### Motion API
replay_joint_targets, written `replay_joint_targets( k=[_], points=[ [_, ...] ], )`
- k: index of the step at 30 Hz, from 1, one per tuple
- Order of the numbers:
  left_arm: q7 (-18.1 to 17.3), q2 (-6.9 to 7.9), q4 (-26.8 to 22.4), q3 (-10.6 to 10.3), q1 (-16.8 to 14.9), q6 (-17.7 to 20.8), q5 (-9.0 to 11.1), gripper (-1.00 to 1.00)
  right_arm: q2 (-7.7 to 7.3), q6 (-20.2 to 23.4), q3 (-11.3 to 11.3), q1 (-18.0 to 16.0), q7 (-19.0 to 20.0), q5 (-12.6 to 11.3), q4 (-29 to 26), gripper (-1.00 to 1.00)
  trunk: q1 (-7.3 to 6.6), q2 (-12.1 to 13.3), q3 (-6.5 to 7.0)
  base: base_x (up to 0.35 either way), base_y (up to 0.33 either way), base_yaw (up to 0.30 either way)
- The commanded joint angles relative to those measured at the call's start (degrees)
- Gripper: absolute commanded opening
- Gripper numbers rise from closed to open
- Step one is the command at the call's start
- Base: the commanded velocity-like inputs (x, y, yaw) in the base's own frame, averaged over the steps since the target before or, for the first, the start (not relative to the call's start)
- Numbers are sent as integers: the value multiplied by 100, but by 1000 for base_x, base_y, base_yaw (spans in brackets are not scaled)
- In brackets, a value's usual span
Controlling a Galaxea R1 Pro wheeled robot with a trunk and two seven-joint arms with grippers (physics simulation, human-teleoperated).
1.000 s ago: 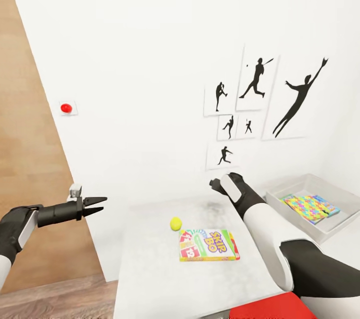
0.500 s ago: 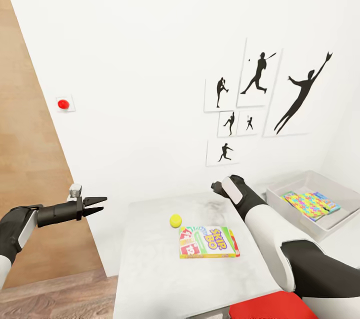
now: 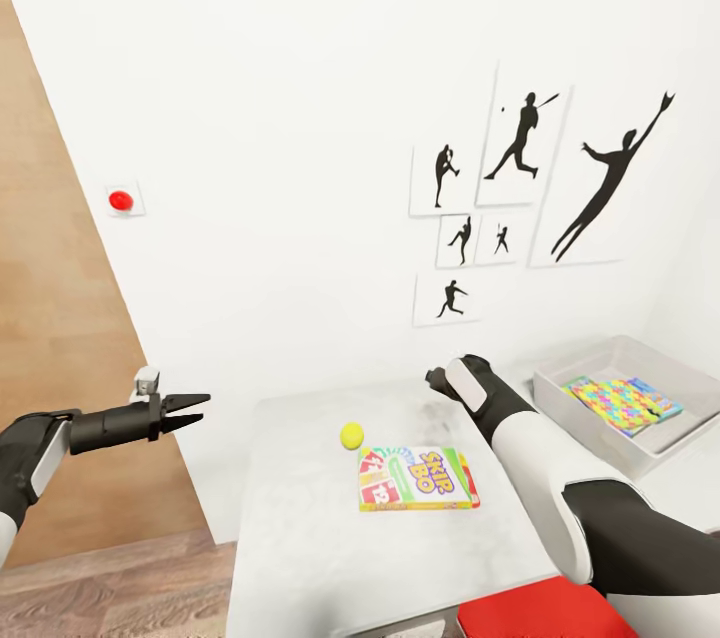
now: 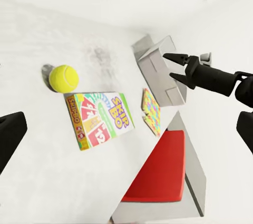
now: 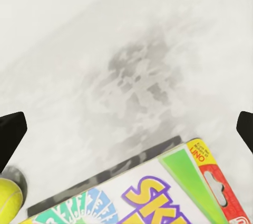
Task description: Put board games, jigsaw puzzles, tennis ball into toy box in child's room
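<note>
The right gripper (image 3: 436, 380) hangs over the table's (image 3: 300, 538) far edge, fingers spread, seemingly lining up on the card game (image 3: 415, 478) and tennis ball (image 3: 351, 435) below. The left gripper (image 3: 192, 408), wide open, waits off left. The toy box (image 3: 600, 438), far right, holds 1 puzzle (image 3: 615, 403).

Left arm: your left arm sticks out level from the left edge of the head view, forearm dark, white sleeve at the elbow.
Left hand (image 3: 195, 408): fingers wide apart, nothing between them, pointing right.
Right arm: your right arm reaches forward and up from lower right, white upper segment, black elbow and wrist.
Right hand (image 3: 433, 379): mostly hidden behind the wrist; right wrist view shows two dark fingertips (image 5: 10, 137) wide apart at the frame edges, nothing gripped.
</note>
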Motion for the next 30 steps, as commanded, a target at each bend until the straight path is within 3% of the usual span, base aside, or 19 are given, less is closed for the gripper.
replay_joint_targets(
  k=[1,30],
  points=[
    [-9,2,-1,0,-5,50,14,100,-3,24,42,-5,-43,-43,-9,100,4,-14,-24,0,0,0],
    [-10,14,-1,22,-4,49,14,100,1,-8,51,-5,-43,-2,-8,100,4,-14,-298,0,14,0]
  ],
)
